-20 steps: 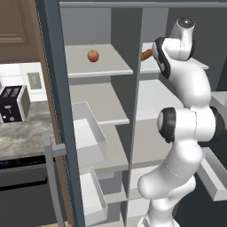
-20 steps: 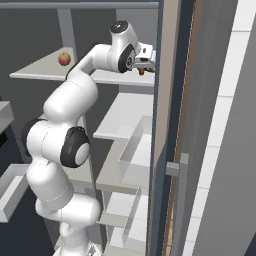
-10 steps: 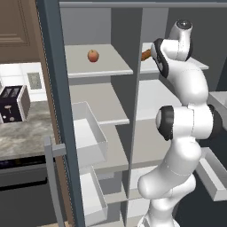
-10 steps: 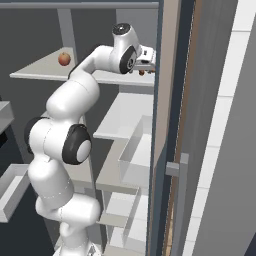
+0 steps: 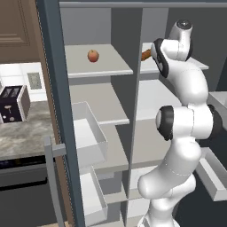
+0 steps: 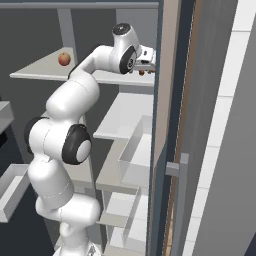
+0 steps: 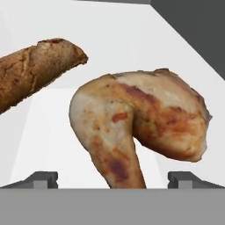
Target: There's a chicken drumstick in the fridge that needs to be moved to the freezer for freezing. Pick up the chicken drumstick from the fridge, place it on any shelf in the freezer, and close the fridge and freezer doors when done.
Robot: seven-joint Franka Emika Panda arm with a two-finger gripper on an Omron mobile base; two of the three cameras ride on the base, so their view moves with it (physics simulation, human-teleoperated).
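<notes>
The chicken drumstick (image 7: 140, 127) lies glossy and orange-brown on the white top shelf (image 7: 132, 39) of the fridge compartment, close in front of the hand. My gripper (image 7: 113, 179) is open, with one dark fingertip (image 7: 41, 179) on each side of the drumstick's narrow end and not touching it. From the right base view the gripper (image 6: 145, 64) hovers just over the small drumstick (image 6: 142, 73) at the shelf's front. In the left base view my own arm hides the drumstick.
A longer brown stick-shaped food (image 7: 35, 74) lies just left of the drumstick (image 5: 146, 54). An apple (image 5: 92, 55) sits on the neighbouring compartment's top shelf. Open slate-blue doors (image 5: 57, 111) (image 6: 161, 125) with grey handles flank the arm. White door bins (image 5: 91, 137) jut out below.
The hand has edged a little lower and closer to the drumstick on the top shelf. The food and doors have not moved.
</notes>
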